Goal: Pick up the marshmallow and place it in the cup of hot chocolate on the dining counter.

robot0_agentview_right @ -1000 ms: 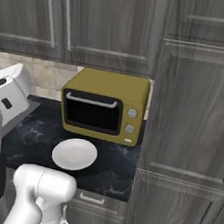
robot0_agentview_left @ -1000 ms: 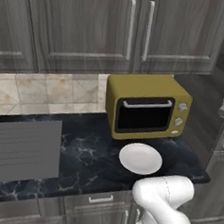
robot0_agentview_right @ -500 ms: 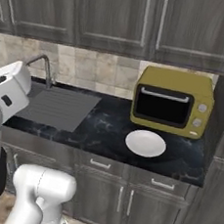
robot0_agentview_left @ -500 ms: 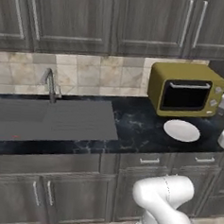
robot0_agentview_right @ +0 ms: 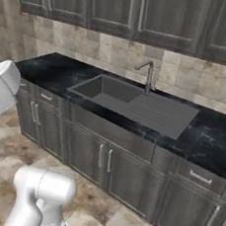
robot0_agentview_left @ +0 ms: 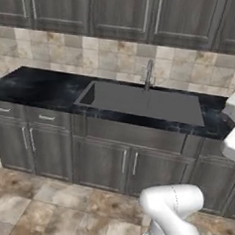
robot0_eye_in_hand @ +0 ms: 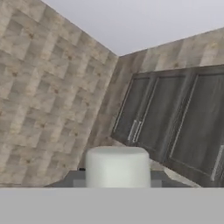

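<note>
1. Presently, in the left base view, a black counter (robot0_agentview_left: 37, 86) runs along the back wall, with grey lower cabinets (robot0_agentview_left: 101, 163) beneath it and a tiled floor (robot0_agentview_left: 39, 203) in front
2. A dark sink (robot0_agentview_left: 140, 102) is set into that counter, with a slim faucet (robot0_agentview_left: 149, 74) upright at its rear edge before the tiled backsplash (robot0_agentview_left: 94, 55)
3. Upper cabinets (robot0_agentview_right: 141, 11) hang above the sink in the right base view
4. In the hand view, the marshmallow (robot0_eye_in_hand: 117, 167), a white soft-edged block, sits at the bottom centre, clamped in the gripper (robot0_eye_in_hand: 117, 180), whose dark finger tips (robot0_eye_in_hand: 75, 179) press against its sides, with tiled wall and cabinet doors behind
</note>
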{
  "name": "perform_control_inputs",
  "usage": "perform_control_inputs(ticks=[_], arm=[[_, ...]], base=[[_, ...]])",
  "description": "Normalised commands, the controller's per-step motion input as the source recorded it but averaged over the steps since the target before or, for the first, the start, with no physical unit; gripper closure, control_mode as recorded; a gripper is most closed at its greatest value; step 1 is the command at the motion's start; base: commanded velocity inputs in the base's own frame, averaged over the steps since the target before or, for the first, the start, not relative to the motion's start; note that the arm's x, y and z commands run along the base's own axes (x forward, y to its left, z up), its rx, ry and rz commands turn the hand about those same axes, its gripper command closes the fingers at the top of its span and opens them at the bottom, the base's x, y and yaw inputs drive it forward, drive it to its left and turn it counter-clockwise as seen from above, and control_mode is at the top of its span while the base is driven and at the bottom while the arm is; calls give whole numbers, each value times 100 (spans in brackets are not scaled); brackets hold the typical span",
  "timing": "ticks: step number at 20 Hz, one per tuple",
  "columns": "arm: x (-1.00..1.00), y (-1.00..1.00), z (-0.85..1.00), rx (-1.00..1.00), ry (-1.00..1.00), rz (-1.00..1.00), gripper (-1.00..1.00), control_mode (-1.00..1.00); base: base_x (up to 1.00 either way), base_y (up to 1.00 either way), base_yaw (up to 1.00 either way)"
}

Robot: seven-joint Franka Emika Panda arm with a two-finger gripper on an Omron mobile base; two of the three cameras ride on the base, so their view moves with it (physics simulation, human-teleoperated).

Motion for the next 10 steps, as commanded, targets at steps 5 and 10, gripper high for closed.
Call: perform_control_inputs(ticks=[5,10], arm=[[0,0,0,0,0,0,100,100],[0,0,0,0,0,0,100,100]], base=[[-3,31,98],[0,0,100]])
